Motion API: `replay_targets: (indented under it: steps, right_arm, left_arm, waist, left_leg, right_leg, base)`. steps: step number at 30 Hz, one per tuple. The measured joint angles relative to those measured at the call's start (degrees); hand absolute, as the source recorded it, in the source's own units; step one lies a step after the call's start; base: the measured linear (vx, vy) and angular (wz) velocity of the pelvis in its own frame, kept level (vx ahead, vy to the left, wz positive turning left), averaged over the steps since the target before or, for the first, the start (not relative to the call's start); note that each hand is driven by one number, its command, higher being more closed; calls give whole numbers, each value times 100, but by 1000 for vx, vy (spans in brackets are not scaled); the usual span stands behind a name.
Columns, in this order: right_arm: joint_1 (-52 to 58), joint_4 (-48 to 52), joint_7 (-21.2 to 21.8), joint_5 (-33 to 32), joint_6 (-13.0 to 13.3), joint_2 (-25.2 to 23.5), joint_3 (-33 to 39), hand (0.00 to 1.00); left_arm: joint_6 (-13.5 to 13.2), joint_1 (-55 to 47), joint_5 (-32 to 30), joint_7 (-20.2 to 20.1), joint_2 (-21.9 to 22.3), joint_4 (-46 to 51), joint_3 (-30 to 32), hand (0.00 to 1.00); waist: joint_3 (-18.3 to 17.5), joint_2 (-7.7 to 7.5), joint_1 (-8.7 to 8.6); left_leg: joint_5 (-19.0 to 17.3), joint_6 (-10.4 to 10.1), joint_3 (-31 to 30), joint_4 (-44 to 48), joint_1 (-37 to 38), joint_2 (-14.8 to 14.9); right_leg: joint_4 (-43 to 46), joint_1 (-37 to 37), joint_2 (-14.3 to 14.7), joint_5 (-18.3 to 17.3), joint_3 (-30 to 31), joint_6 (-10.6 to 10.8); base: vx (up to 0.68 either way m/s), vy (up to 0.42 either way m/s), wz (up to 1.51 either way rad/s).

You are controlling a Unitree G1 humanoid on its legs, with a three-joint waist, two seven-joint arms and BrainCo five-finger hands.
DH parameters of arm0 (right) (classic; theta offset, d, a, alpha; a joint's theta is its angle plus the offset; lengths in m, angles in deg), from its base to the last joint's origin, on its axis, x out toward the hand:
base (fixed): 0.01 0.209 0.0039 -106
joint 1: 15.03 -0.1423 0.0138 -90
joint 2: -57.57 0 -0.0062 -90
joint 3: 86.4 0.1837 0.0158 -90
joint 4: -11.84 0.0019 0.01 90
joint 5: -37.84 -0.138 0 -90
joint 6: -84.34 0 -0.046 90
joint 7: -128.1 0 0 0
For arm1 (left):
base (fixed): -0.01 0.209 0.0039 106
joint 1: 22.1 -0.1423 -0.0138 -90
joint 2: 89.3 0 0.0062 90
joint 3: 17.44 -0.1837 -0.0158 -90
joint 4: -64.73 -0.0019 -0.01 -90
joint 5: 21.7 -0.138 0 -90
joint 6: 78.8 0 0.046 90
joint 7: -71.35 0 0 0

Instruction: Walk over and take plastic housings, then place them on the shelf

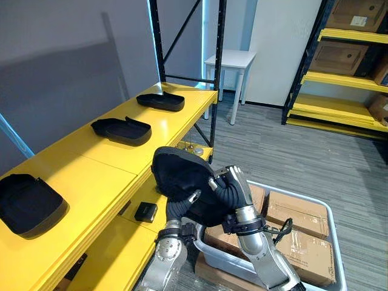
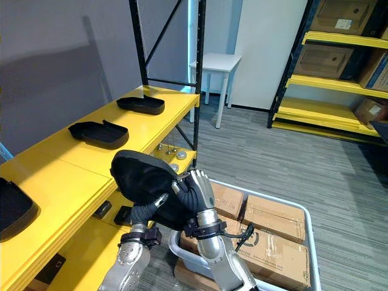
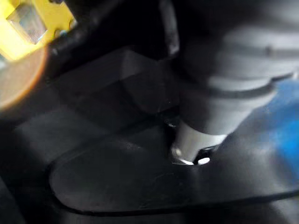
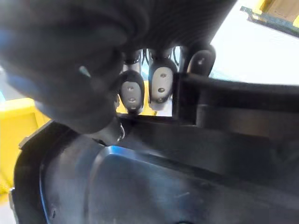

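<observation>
I hold a black plastic housing (image 1: 176, 173) up in front of the yellow shelf (image 1: 91, 176), just off its front edge. My left hand (image 1: 180, 211) grips it from below, with a finger (image 3: 201, 116) pressed against the dark shell. On its right side my right hand (image 1: 233, 185) curls its fingers (image 4: 161, 88) over the housing's rim. Three more black housings lie on the shelf top: a far one (image 1: 160, 100), a middle one (image 1: 121, 130) and a near one (image 1: 27, 203).
A small black part (image 1: 145, 212) lies on the lower yellow shelf level. To the right below my arms stands a grey bin (image 1: 291, 193) of cardboard boxes. Behind the black upright (image 1: 216, 73) is a white side table (image 1: 230, 60). Another yellow rack (image 1: 345, 54) holds boxes at far right.
</observation>
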Motion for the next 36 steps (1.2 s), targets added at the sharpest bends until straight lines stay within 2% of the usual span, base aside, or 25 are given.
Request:
replay_targets:
  steps: [4,6,8,9,10,12,13,14,15,17,18,20,21,22,23,24,25,26,27,28,29,31,32,33,36]
  right_arm:
    - [208,-13,17,-168,309,-117,-187,0]
    - [372,-29,16,-400,476,-164,-159,0]
    - [456,-70,16,-519,544,-150,-32,0]
    - [471,-79,12,-635,575,-153,89,0]
    - [465,-77,12,-649,580,-152,154,0]
    - [379,-82,-4,-720,615,-136,442,0]
    - [329,-96,-11,-739,617,-130,496,0]
    - [203,-94,-48,-746,634,-125,594,0]
    - [56,-95,-82,-746,633,-107,656,0]
    - [-61,-90,-84,-745,632,-119,713,0]
    - [-85,-79,-79,-744,632,-175,755,0]
    - [-55,-79,-54,-739,628,-270,948,0]
    - [-20,-77,-32,-743,618,-266,1128,0]
    - [13,-73,-1,-746,600,-271,1314,0]
    - [34,-69,15,-746,577,-276,1389,0]
    - [83,-70,50,-751,570,-365,1514,0]
    - [100,-70,67,-775,570,-404,1517,0]
    - [139,-71,83,-859,570,-463,1526,0]
    - [159,-71,94,-875,572,-471,1542,0]
    - [212,-72,142,-1033,575,-471,1618,0]
    - [232,-72,151,-1091,577,-472,1672,0]
    - [357,-69,187,-1334,586,-473,1925,0]
    - [466,-55,188,-1452,585,-477,2162,0]
    - [592,-31,183,-1545,580,-438,2427,0]
    - [794,10,199,-1748,562,-278,2842,0]
  left_arm:
    - [-6,-537,-751,105,148,789,637,100]
    - [-102,-689,-1166,377,186,1070,1136,100]
    - [-181,-771,-1354,623,180,1336,1613,100]
    - [-206,-822,-1560,700,156,1488,1784,100]
    - [-224,-870,-1654,721,138,1585,1844,100]
    - [-376,-959,-2035,729,134,1821,1931,100]
    - [-399,-960,-2120,727,128,1865,1931,100]
    - [-406,-954,-2320,714,115,1985,1945,100]
    - [-411,-947,-2483,687,91,2074,1950,100]
    - [-408,-951,-2611,609,32,2097,1989,100]
    - [-407,-949,-2680,565,23,2119,2060,100]
    - [-410,-960,-2742,539,71,2198,2097,100]
    - [-412,-956,-2806,511,74,2211,2097,100]
    - [-410,-920,-2859,503,37,2222,2113,100]
    - [-409,-903,-2903,504,24,2223,2145,100]
    - [-401,-829,-2967,558,-88,2241,2244,100]
    - [-388,-796,-2982,600,-139,2239,2303,100]
    - [-369,-726,-3064,644,-192,2231,2396,100]
    - [-368,-707,-3088,668,-219,2231,2404,100]
    - [-367,-703,-3181,708,-227,2231,2412,100]
    - [-367,-701,-3183,712,-239,2232,2413,100]
    - [-367,-660,-3180,699,-289,2230,2411,100]
    - [-369,-603,-3176,693,-340,2231,2411,100]
    - [-377,-515,-3150,667,-344,2165,2414,100]
    - [-385,-522,-2969,457,-334,2191,2519,100]
  waist:
    - [7,9,27]
    - [32,36,106]
    - [77,102,238]
    - [98,127,322]
    - [101,129,347]
    - [115,178,347]
    - [112,187,354]
    - [106,196,339]
    - [132,187,329]
    - [141,149,334]
    - [178,84,314]
    - [192,85,314]
    - [189,107,295]
    - [235,61,269]
    - [255,55,233]
    - [295,24,84]
    - [323,11,31]
    - [386,13,-15]
    - [405,8,-8]
    - [414,9,-7]
    - [416,10,-9]
    - [420,0,-66]
    - [417,-111,-143]
    - [475,-128,-155]
    - [418,128,-112]
  left_leg:
    - [-34,-42,-569,275,-283,-10]
    - [-121,-56,-1072,635,-556,-51]
    - [-167,-12,-1259,956,-816,-95]
    - [-255,306,-1030,1082,-954,-84]
    - [-277,491,-675,1155,-1010,-12]
    - [-122,901,952,1508,-1152,446]
    - [-98,952,1419,1611,-1184,585]
    - [-67,1011,2260,1873,-1256,821]
    - [-29,961,2746,2111,-1336,878]
    - [-93,864,2935,2155,-1343,739]
    - [-143,800,2826,2074,-1255,511]
    - [-196,735,2566,1851,-1075,191]
    - [-157,793,2369,1529,-863,-68]
    - [-108,873,2116,1206,-583,-358]
    - [-110,907,1962,1083,-481,-456]
    - [-133,957,1480,964,-447,-567]
    - [-130,968,1288,934,-440,-585]
    - [-116,987,922,882,-403,-616]
    - [-89,1027,776,851,-379,-650]
    - [-69,1045,398,769,-326,-751]
    - [-63,1042,254,749,-311,-783]
    - [-53,986,-261,747,-321,-865]
    - [-38,826,-618,760,-342,-983]
    - [-59,721,-930,722,-309,-1099]
    - [-17,616,-1037,515,-299,-771]
  right_leg:
    - [3,222,-14,-93,-544,-35]
    - [32,457,-12,-229,-1044,-34]
    - [173,592,-37,-392,-1484,-23]
    - [287,639,-101,-505,-1688,-18]
    - [341,660,-152,-552,-1796,-5]
    - [448,797,-339,-657,-2266,105]
    - [456,792,-384,-671,-2365,127]
    - [492,802,-485,-695,-2550,168]
    - [537,812,-605,-670,-2696,228]
    - [504,922,-754,-622,-2877,239]
    - [515,1132,-899,-601,-3097,236]
    - [1089,1264,-1232,-600,-3475,236]
    - [2067,1132,-1656,-595,-3590,223]
    - [3290,885,-2187,-409,-3471,-49]
    - [3867,733,-2387,-281,-3265,-313]
    - [5228,118,-2326,-633,-2440,-568]
    - [5565,-109,-2139,-893,-2139,-582]
    - [5756,-449,-1700,-1263,-1686,-507]
    - [5697,-578,-1529,-1397,-1572,-493]
    - [5166,-785,-1206,-1619,-1431,-456]
    - [4841,-837,-1082,-1656,-1355,-467]
    - [3600,-899,-580,-1678,-776,-468]
    - [2670,-833,-289,-1484,-197,-487]
    - [2442,-739,-250,-1238,-1,-268]
    - [1929,-510,48,-1147,-184,-381]
  base:
    - [-6,-13,73]
    - [-43,-36,117]
    - [-86,-39,113]
    - [-79,-18,91]
    - [-52,-16,108]
    - [11,3,107]
    - [49,57,90]
    - [109,117,78]
    - [160,193,75]
    - [167,200,59]
    - [179,169,80]
    - [177,185,91]
    - [160,275,111]
    - [152,297,117]
    - [174,275,160]
    - [148,126,147]
    - [192,20,187]
    - [147,-83,131]
    - [229,-121,170]
    - [202,-102,133]
    - [241,-147,163]
    - [166,-169,142]
    - [144,-232,160]
    - [152,-221,133]
    - [207,-144,30]
